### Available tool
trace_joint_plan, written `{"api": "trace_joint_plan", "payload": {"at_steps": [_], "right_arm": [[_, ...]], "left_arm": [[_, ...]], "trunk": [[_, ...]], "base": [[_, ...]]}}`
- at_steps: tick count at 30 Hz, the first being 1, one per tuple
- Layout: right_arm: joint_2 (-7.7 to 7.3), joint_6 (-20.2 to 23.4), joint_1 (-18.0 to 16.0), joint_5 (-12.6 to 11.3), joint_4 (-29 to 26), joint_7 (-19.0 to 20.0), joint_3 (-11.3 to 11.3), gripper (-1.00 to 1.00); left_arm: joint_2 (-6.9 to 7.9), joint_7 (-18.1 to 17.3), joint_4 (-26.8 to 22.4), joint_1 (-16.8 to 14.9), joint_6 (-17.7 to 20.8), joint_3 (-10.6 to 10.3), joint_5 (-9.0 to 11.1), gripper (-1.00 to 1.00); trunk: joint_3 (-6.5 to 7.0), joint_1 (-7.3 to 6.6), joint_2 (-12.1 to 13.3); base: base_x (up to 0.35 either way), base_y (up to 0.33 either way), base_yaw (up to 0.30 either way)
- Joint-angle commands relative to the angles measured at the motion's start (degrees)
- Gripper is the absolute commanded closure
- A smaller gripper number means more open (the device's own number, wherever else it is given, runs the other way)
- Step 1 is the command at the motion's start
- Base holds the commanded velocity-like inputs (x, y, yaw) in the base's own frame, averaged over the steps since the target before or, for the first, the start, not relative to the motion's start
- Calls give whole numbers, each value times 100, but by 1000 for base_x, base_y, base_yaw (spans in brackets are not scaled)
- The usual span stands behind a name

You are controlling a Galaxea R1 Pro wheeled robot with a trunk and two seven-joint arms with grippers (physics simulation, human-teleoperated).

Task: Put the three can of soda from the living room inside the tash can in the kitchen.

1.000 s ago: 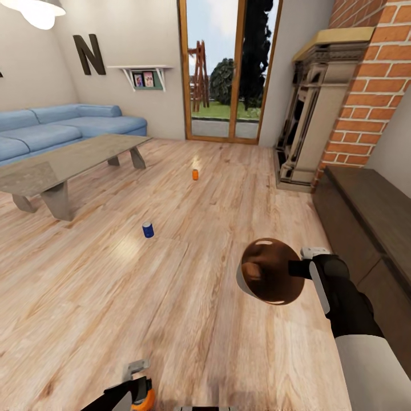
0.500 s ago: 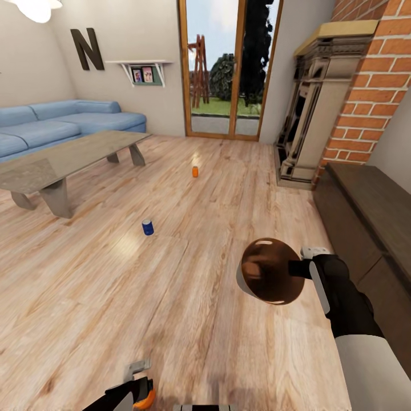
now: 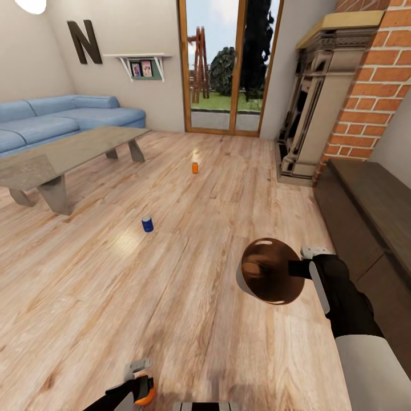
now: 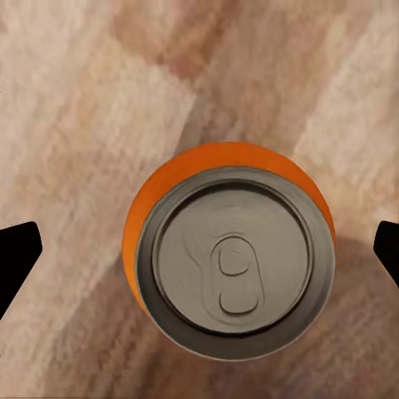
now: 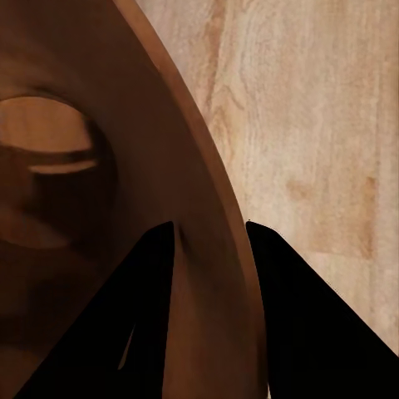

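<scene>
My right claw (image 3: 297,268) is clenched on the rim of the trash can (image 3: 268,271), one finger inside the wall and one outside, as the right wrist view shows (image 5: 208,249); I hold it above the plank floor (image 3: 188,297) at the near right, its mouth turned toward me; the glossy brown inside shows the oval handle slot (image 5: 50,145), and I can make out no can in it. My left claw (image 3: 140,391), at the near left, is open over an orange can (image 4: 229,258), with a gap between it and each finger; I do not hold it yet. A blue can (image 3: 147,224) stands on the floor left of centre; another orange can (image 3: 195,168) stands farther off, toward the glass doors (image 3: 228,63); the low table (image 3: 63,154) and blue sofa (image 3: 63,114) lie far left.
</scene>
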Motion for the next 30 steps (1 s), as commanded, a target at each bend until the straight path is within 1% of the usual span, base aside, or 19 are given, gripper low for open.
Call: {"api": "trace_joint_plan", "payload": {"at_steps": [1,4,6,10,18,22,30], "right_arm": [[0,0,-4,-91,-5,25,0,100],[0,0,-3,-91,-5,26,1,100],[0,0,-4,-90,-5,25,3,100],[0,0,-4,-91,-5,24,57,100],[0,0,-3,-91,-5,26,78,100],[0,0,-4,-90,-5,25,80,100],[0,0,-3,-91,-10,25,80,100]], "left_arm": [[0,-1,0,0,-6,0,0,-100],[0,-1,0,0,-16,0,3,-100],[0,-1,0,0,-34,0,6,-100],[0,0,0,0,-188,0,2,-100],[0,-3,0,0,-240,0,7,-100],[0,-3,0,0,-250,0,8,-100],[-3,-5,0,0,-255,0,6,-100]], "trunk": [[-22,1,-2],[-88,9,-6],[-88,9,-6],[-88,9,-6],[-88,9,-6],[-177,19,-12],[-177,19,-12]], "base": [[0,0,0],[0,0,0],[0,0,0],[0,0,0],[0,0,0],[0,0,0],[0,0,0]]}}
